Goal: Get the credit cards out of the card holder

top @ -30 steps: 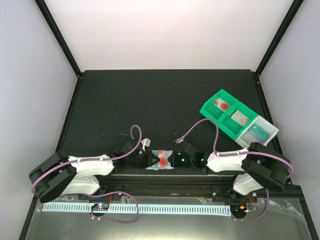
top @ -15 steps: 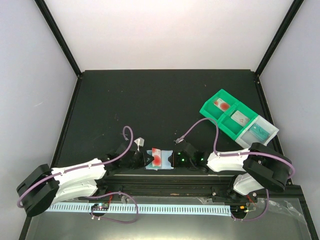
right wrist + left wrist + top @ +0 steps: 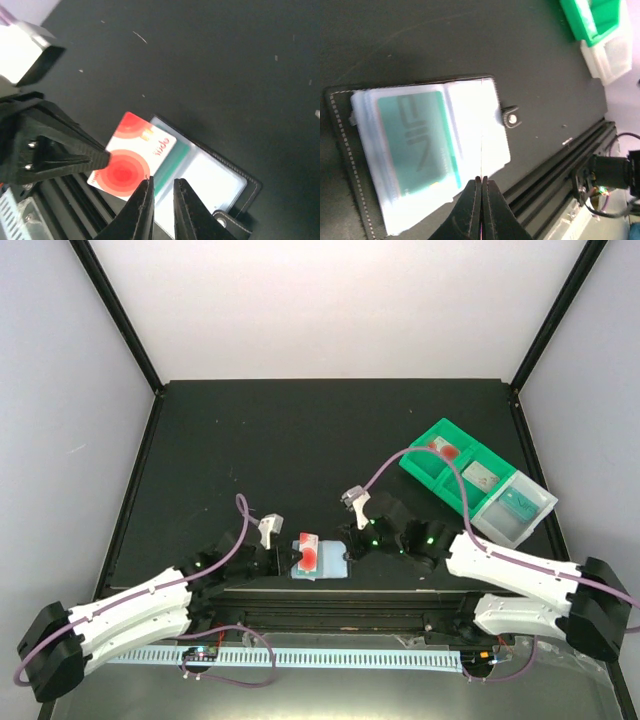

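Your left gripper [image 3: 482,182] pinches the red-and-white card [image 3: 132,162] above the card holder [image 3: 220,175]. The right gripper [image 3: 162,187] hovers, slightly spread. Next, set it aside, then take the teal card [image 3: 415,145].

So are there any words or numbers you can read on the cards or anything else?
Red-and-white card, held by the left pincer: a short red word near one edge, too blurred to read in full.
Teal card in the card holder: big dark letter-like marks and small print, not readable.
Cards in the green tray: too small to read.
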Available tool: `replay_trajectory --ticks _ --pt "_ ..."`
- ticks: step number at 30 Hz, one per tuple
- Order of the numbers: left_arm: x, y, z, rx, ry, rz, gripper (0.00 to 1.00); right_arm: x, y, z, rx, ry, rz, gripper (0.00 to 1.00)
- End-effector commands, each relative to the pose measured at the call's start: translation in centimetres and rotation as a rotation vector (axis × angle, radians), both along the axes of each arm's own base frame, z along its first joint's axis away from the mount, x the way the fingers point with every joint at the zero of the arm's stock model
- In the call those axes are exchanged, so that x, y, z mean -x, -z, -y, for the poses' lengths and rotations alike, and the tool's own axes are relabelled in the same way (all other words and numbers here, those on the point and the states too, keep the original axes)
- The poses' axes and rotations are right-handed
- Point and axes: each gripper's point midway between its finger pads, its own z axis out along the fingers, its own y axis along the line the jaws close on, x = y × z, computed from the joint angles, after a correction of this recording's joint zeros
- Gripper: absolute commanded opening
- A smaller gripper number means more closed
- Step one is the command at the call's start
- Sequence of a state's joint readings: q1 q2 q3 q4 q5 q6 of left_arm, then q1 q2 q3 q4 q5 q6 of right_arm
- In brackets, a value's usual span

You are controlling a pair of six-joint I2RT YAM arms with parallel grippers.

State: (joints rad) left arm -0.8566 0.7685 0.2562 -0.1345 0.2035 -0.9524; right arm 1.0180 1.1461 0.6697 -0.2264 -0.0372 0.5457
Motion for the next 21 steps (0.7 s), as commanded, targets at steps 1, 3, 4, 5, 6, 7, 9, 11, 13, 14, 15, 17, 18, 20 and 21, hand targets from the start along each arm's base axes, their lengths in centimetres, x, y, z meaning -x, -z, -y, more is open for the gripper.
replay_trajectory --ticks 1,3,4,5,6,7,9,11,13,14,15,17,18,20,21 --pt "0.5 -4.0 1.1 0.069 0.111 0.114 0.01 1.3 -3.5 0.9 0.057 -0.176 0.091 0.13" --pt "1.2 -5.2 1.4 0.111 0.163 0.144 0.02 2.1 -4.9 0.8 0.048 -0.232 0.092 0.16" --pt "1.5 -5.7 1.5 0.125 0.182 0.157 0.02 2.5 -5.3 0.9 0.047 -0.254 0.085 0.17" --pt "1.8 -6.1 1.4 0.138 0.195 0.167 0.02 2.9 -5.6 1.0 0.050 -0.266 0.073 0.18" --pt "2.1 -6.7 1.4 0.155 0.208 0.182 0.02 3.1 -5.8 1.3 0.056 -0.267 0.058 0.18" --pt "2.5 -7.2 1.4 0.173 0.227 0.194 0.02 3.4 -6.1 1.3 0.048 -0.271 0.050 0.19" --pt "3.1 -8.0 1.5 0.202 0.263 0.220 0.02 4.2 -6.8 1.3 0.006 -0.295 0.048 0.21" --pt "3.5 -8.6 1.4 0.217 0.278 0.241 0.02 4.6 -7.3 1.6 -0.014 -0.303 0.055 0.23" --pt "3.9 -9.3 1.5 0.247 0.297 0.263 0.02 5.0 -7.6 1.8 -0.017 -0.323 0.060 0.25" --pt "4.0 -9.5 1.5 0.256 0.302 0.270 0.02 5.2 -7.8 1.8 -0.020 -0.340 0.063 0.25" --pt "4.0 -9.6 1.4 0.258 0.303 0.275 0.02 5.5 -8.0 1.9 -0.020 -0.354 0.065 0.25" --pt "4.0 -9.7 1.4 0.256 0.306 0.274 0.02 5.8 -8.4 2.0 -0.018 -0.374 0.067 0.25" --pt "4.0 -9.7 1.5 0.254 0.309 0.269 0.02 6.0 -8.6 2.1 -0.018 -0.383 0.068 0.26" --pt "4.5 -10.0 1.9 0.273 0.343 0.261 0.02 6.2 -8.9 1.9 -0.025 -0.399 0.062 0.28" --pt "4.8 -10.2 2.1 0.290 0.364 0.257 0.02 6.4 -9.1 1.8 -0.032 -0.412 0.058 0.29"
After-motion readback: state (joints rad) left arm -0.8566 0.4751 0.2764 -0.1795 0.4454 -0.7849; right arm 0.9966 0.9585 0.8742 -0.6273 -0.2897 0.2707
